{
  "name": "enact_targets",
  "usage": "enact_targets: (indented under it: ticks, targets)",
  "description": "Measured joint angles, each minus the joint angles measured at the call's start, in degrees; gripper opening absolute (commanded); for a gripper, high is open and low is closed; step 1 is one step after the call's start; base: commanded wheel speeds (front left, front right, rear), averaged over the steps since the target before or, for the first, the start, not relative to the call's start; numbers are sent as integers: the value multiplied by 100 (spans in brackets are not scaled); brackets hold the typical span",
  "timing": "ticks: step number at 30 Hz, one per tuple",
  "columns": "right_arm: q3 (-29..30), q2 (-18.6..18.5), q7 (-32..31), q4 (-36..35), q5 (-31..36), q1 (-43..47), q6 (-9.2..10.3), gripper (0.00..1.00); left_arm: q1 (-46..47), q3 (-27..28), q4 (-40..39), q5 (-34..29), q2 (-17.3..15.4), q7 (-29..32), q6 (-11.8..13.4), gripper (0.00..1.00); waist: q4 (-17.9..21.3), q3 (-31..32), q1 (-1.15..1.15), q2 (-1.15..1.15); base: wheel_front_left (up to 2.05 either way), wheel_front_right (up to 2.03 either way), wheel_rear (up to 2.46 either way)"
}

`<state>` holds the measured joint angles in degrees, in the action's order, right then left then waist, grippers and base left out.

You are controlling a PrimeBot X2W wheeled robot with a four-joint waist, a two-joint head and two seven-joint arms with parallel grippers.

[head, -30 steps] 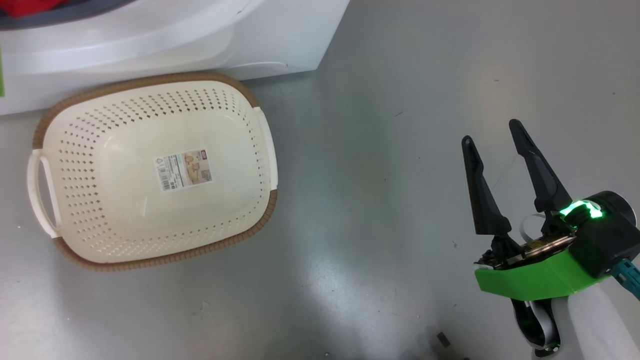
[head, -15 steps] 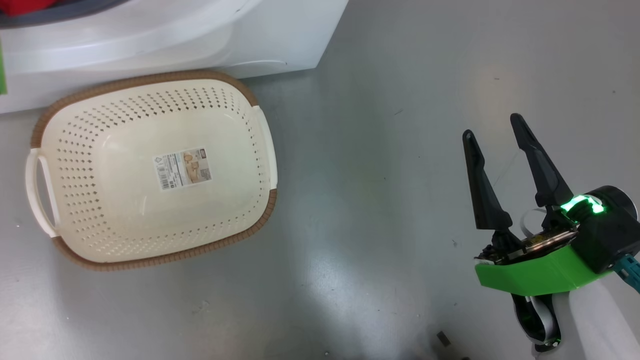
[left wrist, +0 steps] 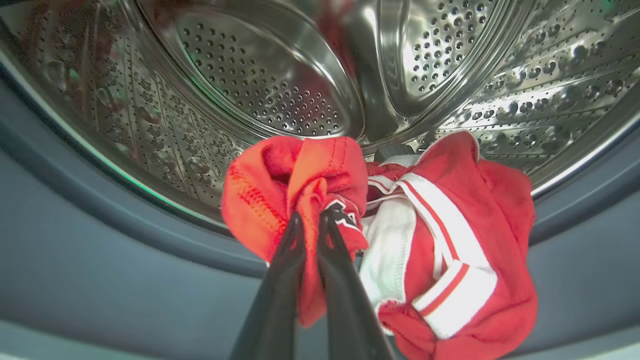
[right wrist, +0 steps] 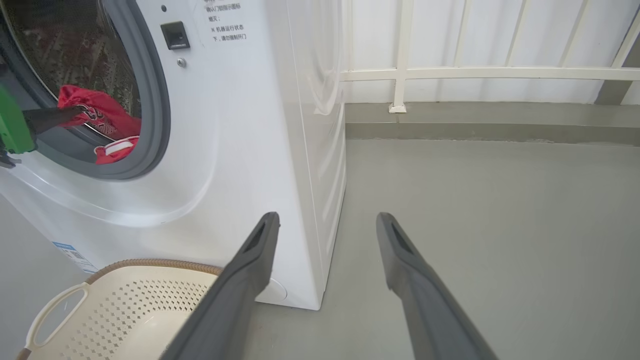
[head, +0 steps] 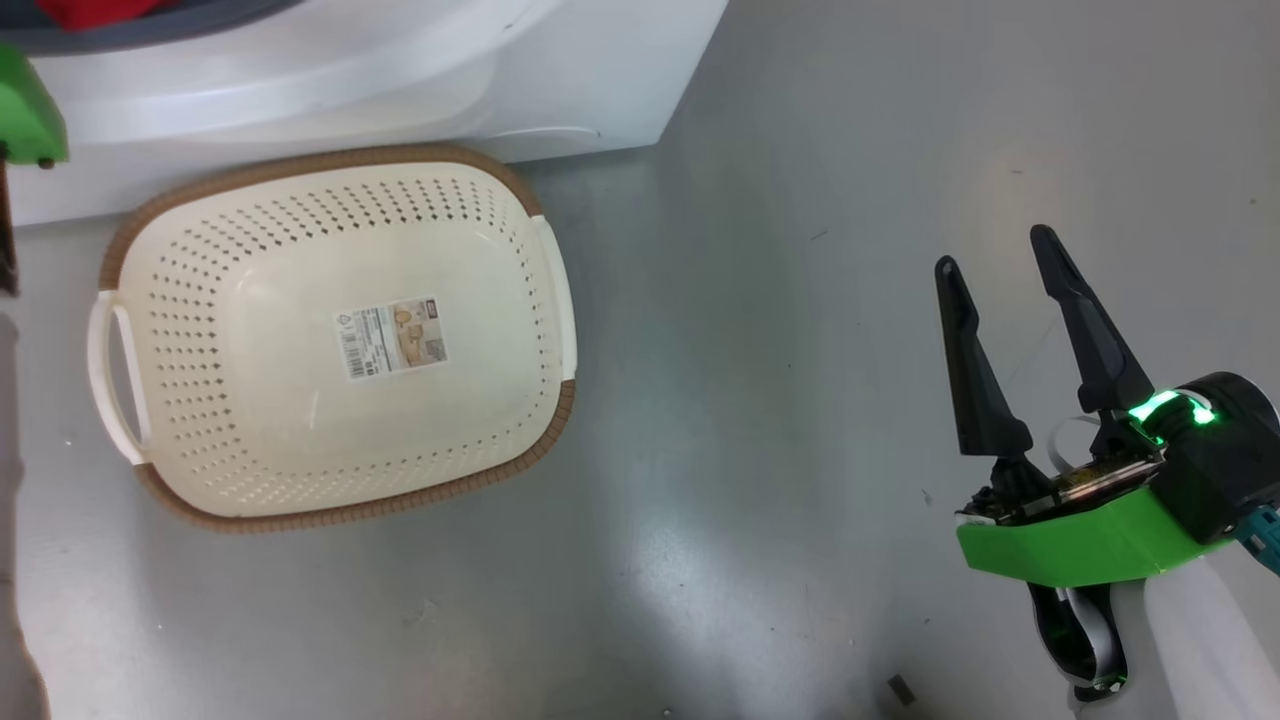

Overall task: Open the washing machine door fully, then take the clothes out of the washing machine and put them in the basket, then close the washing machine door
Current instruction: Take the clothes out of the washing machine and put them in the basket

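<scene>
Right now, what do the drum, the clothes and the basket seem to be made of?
The drum looks like polished steel: mirror reflections, punched holes. The clothes look like soft matte fabric, probably knit: folds, stitched white trim. The basket is likely moulded plastic, cream, slightly glossy: regular cut-out holes.

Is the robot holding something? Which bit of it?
The left gripper pinches a bunched fold of the red clothes. The right gripper is open, holding nothing.

Folds of clothes (left wrist: pixel 440 235) swallowing left gripper (left wrist: pixel 311 220) tips; lower cloth running off bottom edge. Head view top edge cropping washing machine (head: pixel 560 70). Right wrist view bottom edge cutting basket (right wrist: pixel 150 263). Basket label (head: pixel 392 338) print coming out too small to read.
</scene>
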<state>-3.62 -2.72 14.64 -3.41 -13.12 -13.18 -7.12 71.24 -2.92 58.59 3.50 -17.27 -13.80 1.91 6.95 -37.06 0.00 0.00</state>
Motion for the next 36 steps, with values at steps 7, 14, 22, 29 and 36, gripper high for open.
enact_targets:
  ticks: [7, 14, 22, 29, 36]
  targets:
    - [43, -1, 0, 11, 0, 1, 0, 100, -875, 399, -1464, 465, 79, -52, -48, 0, -87, 92, 0, 0, 0, 0, 0]
    - [62, -2, 0, 25, 0, 1, 0, 100, -1761, 599, -2601, 731, 297, -66, -192, 0, -173, 179, 0, 0, 0, 0, 0]
    - [76, -7, 0, 68, -5, 1, 0, 100, -2698, 730, -3562, 777, 570, -69, -245, 0, -245, 436, 0, 0, 0, 0, 0]
    - [82, -8, 0, 123, -46, 24, 0, 100, -3271, 705, -4018, 722, 743, -75, -360, 0, -288, 693, 0, 0, 0, 0, 0]
    - [92, -9, 0, 155, -46, 60, 0, 100, -3944, 689, -4609, 601, 988, -75, -448, 0, -335, 970, 0, 0, 0, 0, 0]
